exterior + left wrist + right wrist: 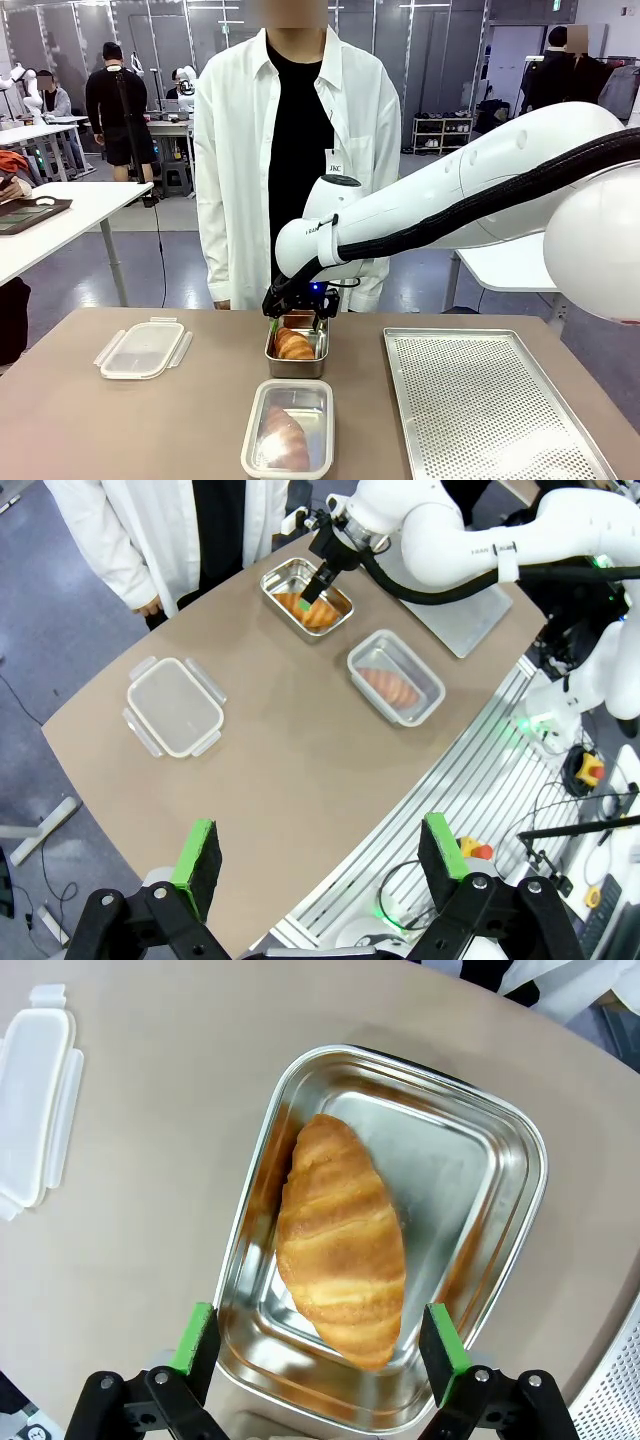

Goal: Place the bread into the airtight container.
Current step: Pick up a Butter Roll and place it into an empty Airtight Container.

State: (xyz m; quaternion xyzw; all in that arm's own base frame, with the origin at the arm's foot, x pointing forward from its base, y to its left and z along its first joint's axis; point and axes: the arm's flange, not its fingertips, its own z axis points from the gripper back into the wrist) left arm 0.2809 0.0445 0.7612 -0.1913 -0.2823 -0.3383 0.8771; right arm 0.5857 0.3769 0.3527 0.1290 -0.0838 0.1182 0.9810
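A golden bread [340, 1240] lies lengthwise in the steel airtight container [500, 1150], which stands mid-table in the front view [295, 368]. My right gripper [295, 312] hangs just above it, open. Its green pads [195, 1338] straddle the near end of the bread [294, 345] without touching it. A second bread [285, 435] rests in a clear container [250, 440] nearer my side. My left gripper [320, 865] is open and holds nothing, high above the table's near edge. From there I also see the steel container [280, 575] and the clear one [425, 680].
A translucent clip lid [143, 350] lies flat on the table to the left. A perforated metal tray [480, 400] takes up the right side. A person in a white shirt [290, 150] stands at the far edge behind the steel container.
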